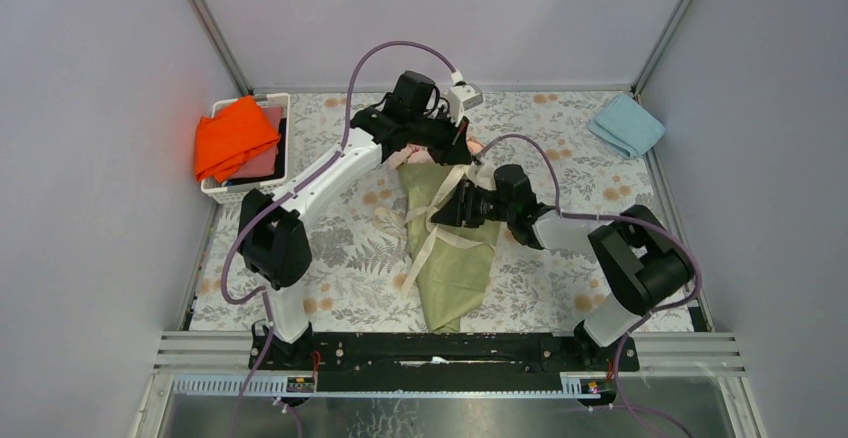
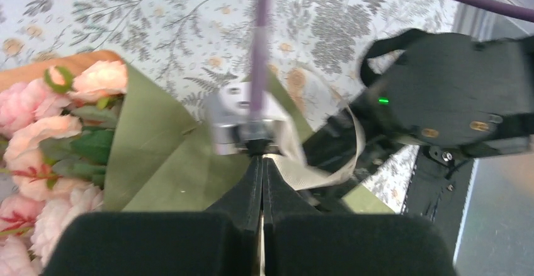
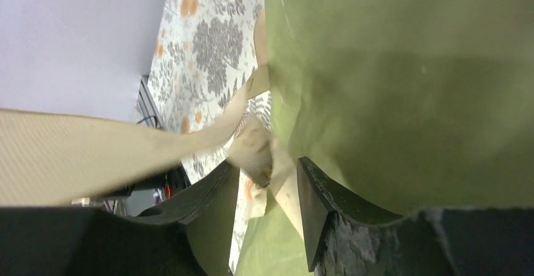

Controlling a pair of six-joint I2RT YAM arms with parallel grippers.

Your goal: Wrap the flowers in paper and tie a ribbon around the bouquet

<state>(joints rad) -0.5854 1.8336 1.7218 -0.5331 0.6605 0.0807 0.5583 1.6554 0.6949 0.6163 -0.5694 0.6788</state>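
**Fig. – Ribbon-tying stage; wrap judged complete**

Top view, clock dirs. taken from table centre. Table [image 1: 340, 258], fern-print cover: the bouquet [image 1: 450, 288] is laid at centre, cone tip twd 6 o'clock, blooms twd 12. The paper [image 1: 425, 186] is seen wrapped, olive face out. The ribbon [image 3: 94, 156] is passed across the cone's mid-section; loose tails are trailed twd 8 o'clock. The flowers [image 2: 38, 137] are shown at the cone mouth, just beside the L gripper [image 2: 261, 161], which is clenched tight at 12 o'clock. Whether ribbon is nipped betw. its fingers cannot be told. The R gripper [image 3: 267, 166], on the cone's 3 o'clock side, is released: jaws apart, a ribbon fold lying betw. them, unpinched. Step judged: tying. Next move prob. calls for a tail to be gripped by the R gripper and drawn tight, w/ the cone held down.
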